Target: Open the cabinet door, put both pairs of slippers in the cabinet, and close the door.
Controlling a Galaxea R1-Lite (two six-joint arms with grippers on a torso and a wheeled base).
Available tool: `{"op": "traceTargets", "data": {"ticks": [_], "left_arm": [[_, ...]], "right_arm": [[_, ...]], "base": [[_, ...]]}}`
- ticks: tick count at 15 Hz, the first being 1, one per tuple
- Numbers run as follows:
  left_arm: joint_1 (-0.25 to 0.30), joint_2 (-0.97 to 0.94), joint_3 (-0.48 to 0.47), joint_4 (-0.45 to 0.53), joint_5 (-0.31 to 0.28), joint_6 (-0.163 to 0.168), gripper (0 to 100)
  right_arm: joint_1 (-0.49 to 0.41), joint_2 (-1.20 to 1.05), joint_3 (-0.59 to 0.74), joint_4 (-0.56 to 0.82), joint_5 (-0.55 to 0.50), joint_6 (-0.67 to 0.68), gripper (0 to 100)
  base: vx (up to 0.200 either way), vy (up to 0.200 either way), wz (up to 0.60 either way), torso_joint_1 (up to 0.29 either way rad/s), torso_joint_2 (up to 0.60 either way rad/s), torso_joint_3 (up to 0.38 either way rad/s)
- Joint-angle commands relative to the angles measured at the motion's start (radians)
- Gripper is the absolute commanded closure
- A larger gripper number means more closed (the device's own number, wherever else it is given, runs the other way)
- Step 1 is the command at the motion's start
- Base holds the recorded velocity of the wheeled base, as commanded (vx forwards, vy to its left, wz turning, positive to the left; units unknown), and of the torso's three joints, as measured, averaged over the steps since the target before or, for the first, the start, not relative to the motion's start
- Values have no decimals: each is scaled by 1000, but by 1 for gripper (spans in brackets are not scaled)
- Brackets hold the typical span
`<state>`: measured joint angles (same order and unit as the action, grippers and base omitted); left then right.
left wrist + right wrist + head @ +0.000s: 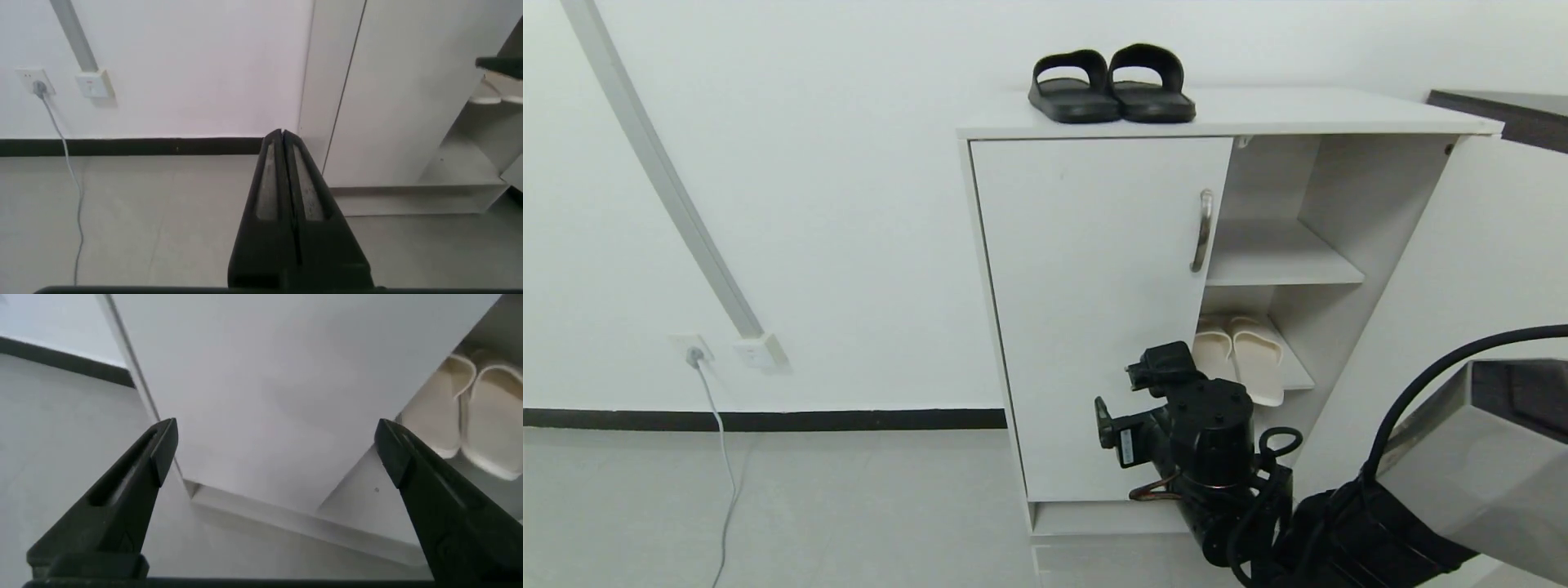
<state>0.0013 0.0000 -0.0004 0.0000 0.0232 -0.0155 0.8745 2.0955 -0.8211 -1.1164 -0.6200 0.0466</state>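
Cabinet (1339, 110): a white two-door unit is stood against the wall, on the floor (768, 506).
Left door (1094, 310): it is shut flat against the front; a metal handle (1202, 230) is fixed upright near its inner edge.
Right door (1486, 245): it is swung fully open to the right, so that the right half of the interior is exposed.
Upper shelf (1282, 257): nothing is carried on it.
Lower shelf (1298, 376): the cream slippers are carried here.
Cream slippers (1241, 355): the pair is laid side by side inside the open compartment, just behind the inner edge of the left door.
Black slippers (1111, 86): the pair is set side by side on top of the cabinet, above the left door, with the two slippers touching.
Right pincer (276, 431): the fingers are spread wide and nothing is held. It is held low in front of the lower part of the left door, near the cream slippers.
Left pincer (282, 143): the fingers are pressed together and nothing is held. It is held low over the floor, pointed at the wall just beside the cabinet's left side.
Wall socket (692, 351): a cable (723, 457) is plugged in and trails down to the floor, well apart from the cabinet.
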Motion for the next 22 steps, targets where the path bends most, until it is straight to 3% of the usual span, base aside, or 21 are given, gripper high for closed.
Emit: {"op": "traceTargets", "data": {"ticks": [1, 11, 22], "left_arm": [[0, 0, -1, 0, 0, 0, 100], [0, 0, 0, 0, 0, 3, 100], [0, 0, 0, 0, 0, 3, 100]], "right_arm": [[5, -3, 0, 0, 0, -1, 0], [-11, -2, 22, -3, 9, 2, 0], [-12, -5, 17, -5, 8, 2, 0]], "base": [[0, 0, 0, 32, -564, -378], [0, 0, 0, 115, -469, -346], [0, 0, 0, 195, -512, -318]]}}
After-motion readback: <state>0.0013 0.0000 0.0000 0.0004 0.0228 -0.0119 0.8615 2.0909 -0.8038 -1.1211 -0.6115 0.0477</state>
